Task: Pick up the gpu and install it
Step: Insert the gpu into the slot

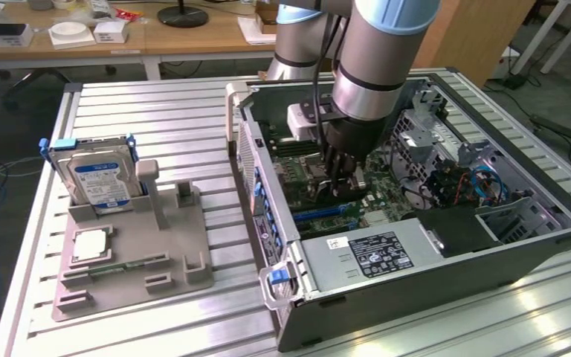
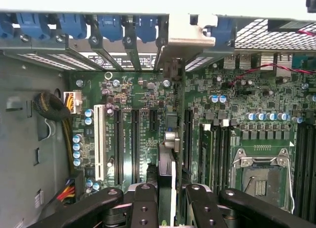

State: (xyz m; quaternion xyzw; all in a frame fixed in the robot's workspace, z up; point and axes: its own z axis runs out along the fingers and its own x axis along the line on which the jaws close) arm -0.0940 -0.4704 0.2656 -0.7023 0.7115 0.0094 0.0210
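The gripper (image 2: 170, 203) is down inside the open computer case (image 1: 523, 245), with its two dark fingers drawn in narrow and clamped on the gpu (image 2: 167, 164). In the wrist view the gpu appears edge-on: a thin, flat, dark card held upright on its long edge, so little more than a slim strip of it is visible between the fingers. It runs from the gripper toward the case's rear wall. At that far end a narrow silver bracket (image 2: 190, 36) meets the row of blue slot latches on the case's rear wall. A small silvery part sits on the card's edge about midway along it.

The card stands over the green motherboard (image 2: 138, 95) on the case floor, in line with the dark expansion slots. A long white slot (image 2: 98, 144) lies a few slots to one side of it, and the metal CPU socket (image 2: 261, 178) lies on the other side. Whether the card's lower edge is seated in a slot cannot be told.

In the exterior view the gripper (image 1: 343, 175) reaches into the middle of the case. The grey power supply (image 1: 375, 256) sits at the case's near end. Outside the case, on the exterior view's left, a hard drive (image 1: 99, 182) stands upright in a grey holder.
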